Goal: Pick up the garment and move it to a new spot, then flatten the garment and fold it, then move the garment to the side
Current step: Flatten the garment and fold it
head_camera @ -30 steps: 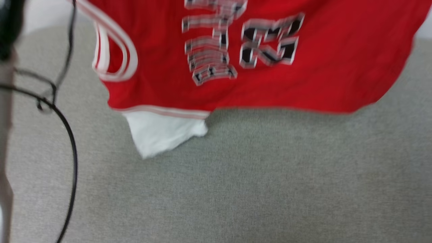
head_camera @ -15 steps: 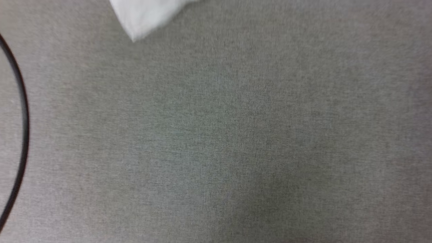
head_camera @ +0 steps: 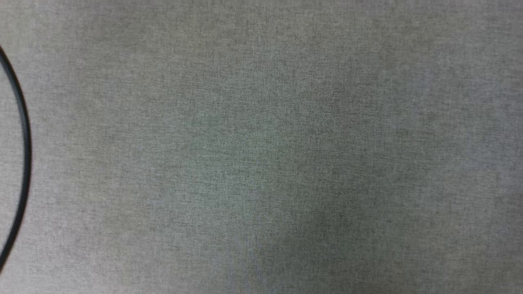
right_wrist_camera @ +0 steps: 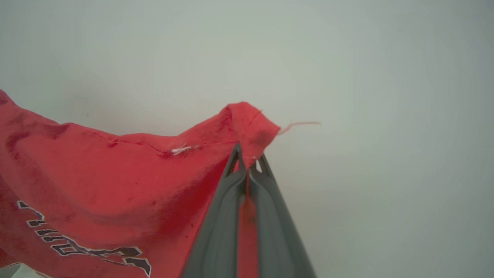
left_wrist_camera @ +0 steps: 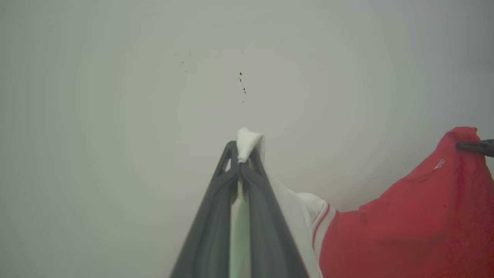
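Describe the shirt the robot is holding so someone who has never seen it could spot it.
Against the plain pale backdrop, find the two dark grey long-fingered tools. The left tool pinches a white sleeve tip, the right tool a red corner, of one bright red jersey shirt. Black-and-white lettering and red-white striped sleeve trim mark it out.

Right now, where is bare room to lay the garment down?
The grey surface is bare from the black cable at its left across to the head view's right edge: lay it there. The one crowded strip is by the cable. The garment hangs between the left gripper and the right gripper.
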Robot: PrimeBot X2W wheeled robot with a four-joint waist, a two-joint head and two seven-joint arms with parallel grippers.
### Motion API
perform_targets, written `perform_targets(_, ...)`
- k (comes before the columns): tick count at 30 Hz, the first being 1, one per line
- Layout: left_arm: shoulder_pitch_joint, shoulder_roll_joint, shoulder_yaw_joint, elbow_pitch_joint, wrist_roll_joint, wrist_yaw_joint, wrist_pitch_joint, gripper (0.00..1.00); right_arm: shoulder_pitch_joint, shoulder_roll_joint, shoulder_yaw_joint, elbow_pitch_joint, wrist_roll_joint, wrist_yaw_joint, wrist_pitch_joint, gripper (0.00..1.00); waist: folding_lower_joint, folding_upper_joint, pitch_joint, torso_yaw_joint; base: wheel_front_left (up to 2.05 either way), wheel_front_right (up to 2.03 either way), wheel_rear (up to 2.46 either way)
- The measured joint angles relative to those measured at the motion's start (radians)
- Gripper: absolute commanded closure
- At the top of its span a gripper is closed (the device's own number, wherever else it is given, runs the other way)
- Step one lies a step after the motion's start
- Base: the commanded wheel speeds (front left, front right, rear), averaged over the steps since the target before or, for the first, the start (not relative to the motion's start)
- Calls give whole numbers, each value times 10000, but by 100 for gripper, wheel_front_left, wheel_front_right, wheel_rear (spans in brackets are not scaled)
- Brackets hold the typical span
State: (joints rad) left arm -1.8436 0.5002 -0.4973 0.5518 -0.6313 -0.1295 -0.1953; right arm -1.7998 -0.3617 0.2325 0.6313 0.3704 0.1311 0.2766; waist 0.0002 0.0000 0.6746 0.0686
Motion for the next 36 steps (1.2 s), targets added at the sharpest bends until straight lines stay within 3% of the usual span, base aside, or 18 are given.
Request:
perform_targets(8, 1701, 282, -520, 56, -662, 0, -487, 100, 1244, -251, 1129, 408, 700, 0, -552, 100, -1, 0, 188, 31, 0, 0, 0)
perform_targets(16, 4354, 644, -328, -851, -848, 21, -646, 100, 3336, -788, 1954, -236, 1684, 2, -1177, 100, -2, 0, -194, 123, 0, 0, 0)
perform_targets(26, 9083, 709, 702, -3289, -627, 796, -648, 100, 7335, -1661, 2115, -2255, 2497, 2, -1394, 100, -3, 0, -1252, 126, 0, 0, 0)
perform_targets(36, 13207, 472, 761, -5292, -782, 1804, -663, 100, 11377, -2117, 1285, -3791, 2627, 2, -936, 100, -6, -1, -2738, 219, 0, 0, 0)
